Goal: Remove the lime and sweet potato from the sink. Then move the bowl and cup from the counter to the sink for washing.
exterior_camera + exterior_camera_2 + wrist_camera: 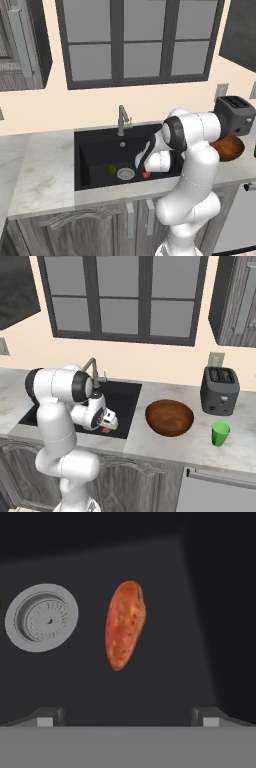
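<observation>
The sweet potato (125, 624) lies on the floor of the black sink (95, 150), right of the silver drain (42, 617). My gripper (127, 719) hangs just above it, open, with nothing between its fingertips (45, 718). From the left base view the gripper (142, 165) is low inside the basin over the sweet potato (146, 174), and the lime (112, 169) rests left of the drain (125, 173). On the counter (165, 448) right of the sink (127, 393) sit the brown bowl (170, 417) and the green cup (220, 433). My gripper (110, 425) is directly over the sweet potato (106, 430).
A grey faucet (121, 120) rises at the sink's back rim. A dark toaster (220, 390) stands against the wall behind the bowl and cup. The bowl (227, 148) shows partly behind my arm. A window spans the wall above the sink.
</observation>
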Controlling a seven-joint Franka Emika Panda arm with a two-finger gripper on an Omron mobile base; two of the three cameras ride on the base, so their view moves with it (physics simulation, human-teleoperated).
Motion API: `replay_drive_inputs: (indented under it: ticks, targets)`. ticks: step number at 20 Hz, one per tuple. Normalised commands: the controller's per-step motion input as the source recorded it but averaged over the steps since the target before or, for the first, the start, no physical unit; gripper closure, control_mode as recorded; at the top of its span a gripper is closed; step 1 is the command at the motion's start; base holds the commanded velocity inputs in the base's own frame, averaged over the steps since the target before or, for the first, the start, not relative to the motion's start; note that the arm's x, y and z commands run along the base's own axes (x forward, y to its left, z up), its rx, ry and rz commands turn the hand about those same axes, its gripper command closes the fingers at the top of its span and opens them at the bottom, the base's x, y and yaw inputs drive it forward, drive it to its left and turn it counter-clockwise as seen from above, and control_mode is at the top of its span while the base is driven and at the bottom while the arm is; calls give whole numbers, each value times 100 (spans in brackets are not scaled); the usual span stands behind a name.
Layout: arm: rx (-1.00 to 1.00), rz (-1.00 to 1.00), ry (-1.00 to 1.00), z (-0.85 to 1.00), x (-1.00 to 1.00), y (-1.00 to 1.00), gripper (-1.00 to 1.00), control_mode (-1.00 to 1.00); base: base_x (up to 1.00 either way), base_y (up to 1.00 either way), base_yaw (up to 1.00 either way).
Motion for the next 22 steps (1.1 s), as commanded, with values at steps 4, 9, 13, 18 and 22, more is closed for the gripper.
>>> replay_drive_inputs:
  ticks: [4, 9, 13, 18, 22]
  targets:
    - [0, 1, 0, -14, 9, 0, -100, -100, 0, 0, 0]
    - [0, 1, 0, -13, 9, -2, -100, -100, 0, 0, 0]
    - [0, 0, 0, -13, 10, 0, -100, -100, 0, 0, 0]
    - [0, 0, 1, -13, 12, 0, -100, -100, 0, 0, 0]
    - [0, 0, 0, -13, 13, 0, -100, -100, 0, 0, 0]
